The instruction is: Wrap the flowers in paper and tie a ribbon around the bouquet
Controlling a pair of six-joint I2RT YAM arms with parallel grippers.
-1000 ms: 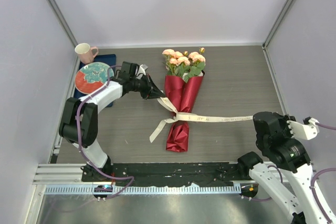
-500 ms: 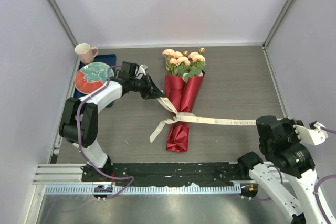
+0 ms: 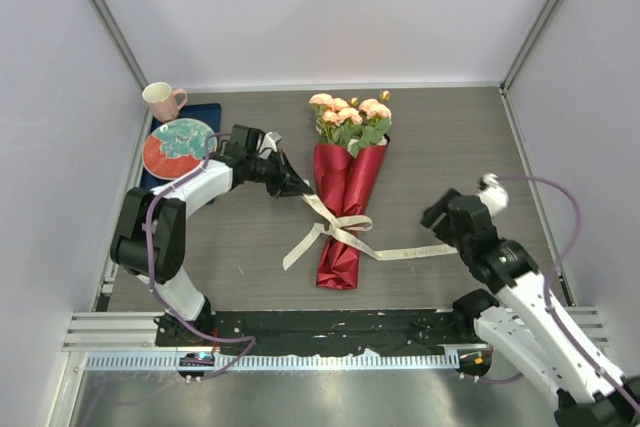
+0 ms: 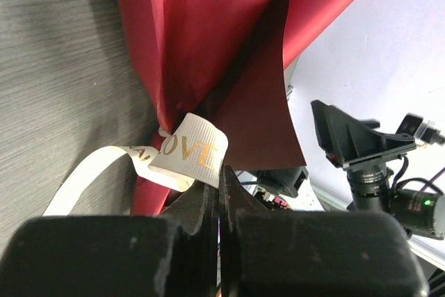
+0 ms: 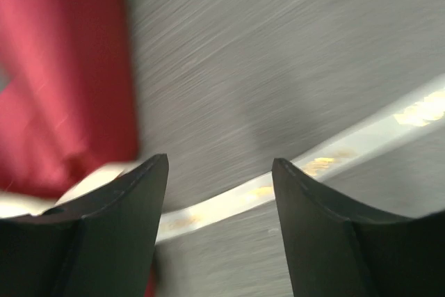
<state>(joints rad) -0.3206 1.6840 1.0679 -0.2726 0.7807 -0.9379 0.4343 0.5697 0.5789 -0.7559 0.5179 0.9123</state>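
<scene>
At bench centre, saw bouquet flat, ribbon looped round it. Found left fingers pinching one end, right fingers spread over loose tail. Needed, likely, level gentle pulls.

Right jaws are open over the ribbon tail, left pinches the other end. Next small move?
Probably lower the right gripper and close on the ribbon lying slack beneath it; the left gripper pinches the other end, and the tie round the bouquet looks loose.
</scene>
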